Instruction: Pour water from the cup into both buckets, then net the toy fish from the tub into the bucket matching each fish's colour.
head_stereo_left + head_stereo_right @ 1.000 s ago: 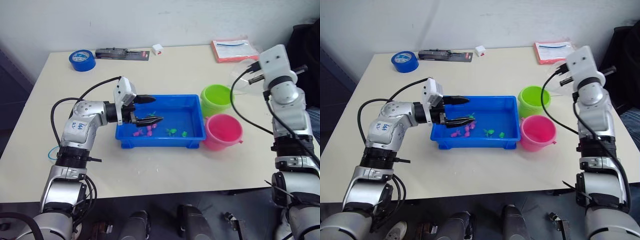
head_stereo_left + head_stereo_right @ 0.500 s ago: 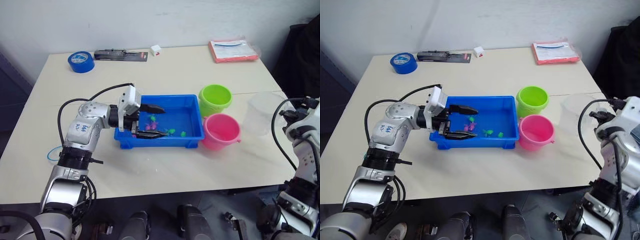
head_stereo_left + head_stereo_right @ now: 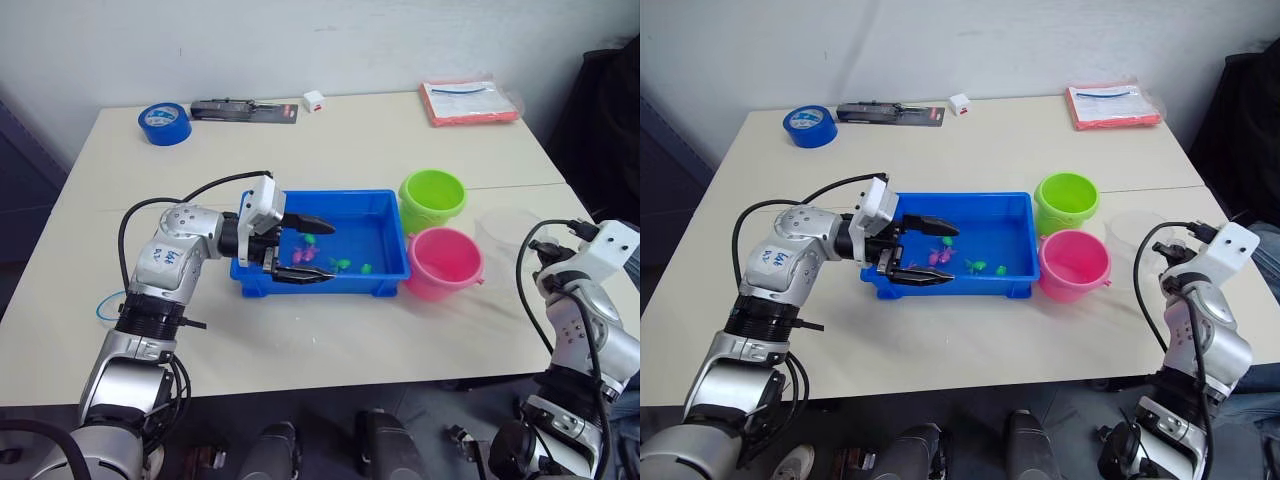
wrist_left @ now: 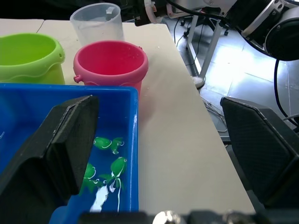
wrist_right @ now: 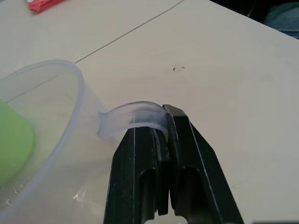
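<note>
Overhead, the blue tub [image 3: 384, 268] sat mid-table holding pink fish [image 3: 303, 257] and green fish [image 3: 343, 264], with the left gripper [image 3: 312, 248] spread wide above them. Beside it stood the green bucket [image 3: 432, 198] and pink bucket [image 3: 444, 262], touching. From the left wrist, both buckets looked empty. At the right wrist, the right gripper [image 5: 162, 122] pinched the clear cup [image 5: 42, 140] by its handle, upright near the buckets.

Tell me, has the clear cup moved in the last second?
Yes. The clear cup was up behind the green bucket; it now stands low on the table, right of the pink bucket, held by the right gripper.
</note>
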